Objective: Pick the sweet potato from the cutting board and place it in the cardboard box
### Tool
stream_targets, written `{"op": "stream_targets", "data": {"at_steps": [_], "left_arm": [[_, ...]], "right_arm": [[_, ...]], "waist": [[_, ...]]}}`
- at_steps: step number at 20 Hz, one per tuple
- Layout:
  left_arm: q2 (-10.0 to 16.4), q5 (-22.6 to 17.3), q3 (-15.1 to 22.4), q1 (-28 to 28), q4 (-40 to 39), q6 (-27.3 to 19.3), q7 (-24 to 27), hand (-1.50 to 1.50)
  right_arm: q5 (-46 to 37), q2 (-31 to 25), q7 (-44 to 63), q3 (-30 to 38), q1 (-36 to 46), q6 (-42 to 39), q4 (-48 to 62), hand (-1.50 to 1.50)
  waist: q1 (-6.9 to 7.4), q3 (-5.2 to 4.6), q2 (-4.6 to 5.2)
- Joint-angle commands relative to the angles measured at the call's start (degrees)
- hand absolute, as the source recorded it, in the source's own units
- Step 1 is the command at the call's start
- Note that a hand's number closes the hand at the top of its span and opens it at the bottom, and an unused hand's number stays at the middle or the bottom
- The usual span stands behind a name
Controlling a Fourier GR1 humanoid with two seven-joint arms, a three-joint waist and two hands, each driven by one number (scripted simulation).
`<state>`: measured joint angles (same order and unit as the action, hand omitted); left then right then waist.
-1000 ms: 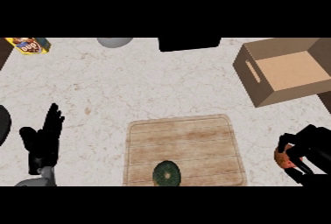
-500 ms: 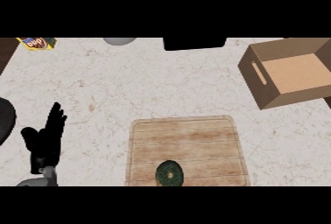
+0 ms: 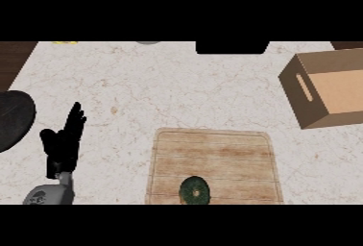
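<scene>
One hand is all I can see of myself: my left hand (image 3: 62, 144), fingers straight and pointing up, grasping nothing, at rest over the worktop (image 3: 177, 86) at the view's lower left. My right hand is out of view, so I cannot tell its state.

The sweet potato is nowhere I can see. On the cutting board (image 3: 212, 153), just right of my left hand, only a dark green round thing (image 3: 194, 190) sits by the near edge (it does not look like a sweet potato to me). That is the first risk, I judge: taking the green thing for the target.

The second risk is at the cardboard box (image 3: 333, 91), well apart from my left hand, up and far to its right. A carry steered from outside the view could clip its near wall and shove it. A dark round plate (image 3: 14, 120) lies just left of my left hand.
</scene>
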<state>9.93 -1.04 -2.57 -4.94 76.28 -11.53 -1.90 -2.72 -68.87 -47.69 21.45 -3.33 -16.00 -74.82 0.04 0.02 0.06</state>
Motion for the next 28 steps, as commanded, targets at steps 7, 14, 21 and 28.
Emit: {"op": "stream_targets", "data": {"at_steps": [7,14,21,28], "left_arm": [[-2.4,1.6,1.0,-4.3,-3.6,-0.9,0.6,0.00],[-2.3,2.2,1.6,-3.1,-4.4,0.3,2.1,0.00],[-0.6,0.6,-0.4,-5.0,-4.0,1.8,1.5,0.00],[-1.6,1.7,1.8,-3.2,-0.7,1.5,-0.2,0.00]], "right_arm": [[-7.9,5.7,-0.4,-13.1,25.1,-1.6,21.1,1.50],[-19.7,13.2,-4.9,-18.4,37.0,9.3,36.1,1.50],[-24.0,17.6,-1.1,-20.7,46.8,5.8,51.4,-1.50],[-19.4,19.2,-10.9,-16.8,49.3,-3.4,58.7,-1.50]], "waist": [[2.75,0.06,0.68],[3.24,0.12,0.92],[4.09,0.17,1.35],[3.93,0.37,1.32]]}}
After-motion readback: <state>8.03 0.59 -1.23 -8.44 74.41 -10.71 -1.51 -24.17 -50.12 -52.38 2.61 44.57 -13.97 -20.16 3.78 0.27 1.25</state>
